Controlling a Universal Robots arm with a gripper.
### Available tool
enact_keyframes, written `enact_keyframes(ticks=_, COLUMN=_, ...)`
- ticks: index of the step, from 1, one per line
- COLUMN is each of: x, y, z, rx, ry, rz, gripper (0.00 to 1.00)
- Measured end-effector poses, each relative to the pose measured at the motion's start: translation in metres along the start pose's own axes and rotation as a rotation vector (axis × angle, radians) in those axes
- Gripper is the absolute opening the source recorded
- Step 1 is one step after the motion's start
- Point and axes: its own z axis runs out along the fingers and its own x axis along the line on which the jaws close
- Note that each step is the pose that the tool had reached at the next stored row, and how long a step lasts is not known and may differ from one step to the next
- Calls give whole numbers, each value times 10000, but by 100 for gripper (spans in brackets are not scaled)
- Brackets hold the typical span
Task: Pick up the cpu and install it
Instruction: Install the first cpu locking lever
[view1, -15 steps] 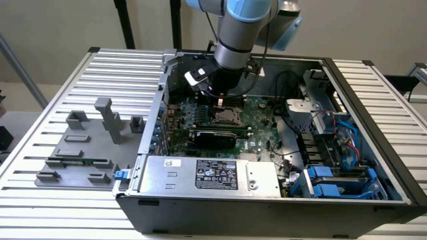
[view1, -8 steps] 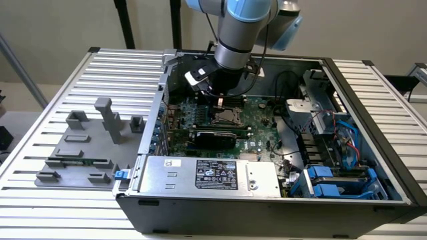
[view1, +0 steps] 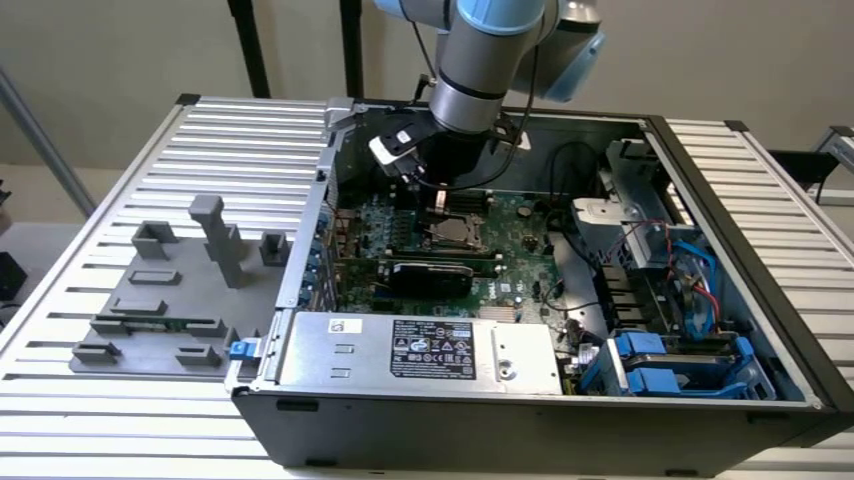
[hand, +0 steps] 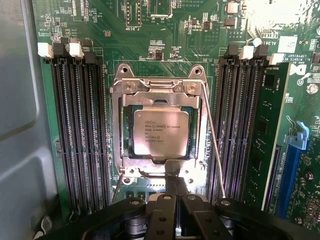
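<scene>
The cpu (hand: 160, 132) is a small silvery square chip with printed text. It lies flat inside the metal-framed socket (hand: 159, 88) on the green motherboard (hand: 165, 40). My gripper (hand: 174, 181) hangs just above the socket's edge, its black fingers shut together with nothing between them. The fingertips are beside the cpu, not on it. In the exterior view the gripper (view1: 445, 205) reaches down into the open computer case (view1: 534, 420), right over the socket (view1: 455, 230).
Black memory slots (hand: 80, 130) flank the socket on both sides, and a thin wire lever (hand: 214, 140) runs along one side. Grey fixture blocks (view1: 174, 290) stand on the slatted table at the exterior view's left. A power supply (view1: 420, 350), cables and blue drive bays (view1: 667, 365) crowd the case.
</scene>
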Motion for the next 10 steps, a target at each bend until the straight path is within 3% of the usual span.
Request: enact_keyframes(ticks=10, x=0, y=0, z=0, rx=0, ry=1, rz=0, gripper=11)
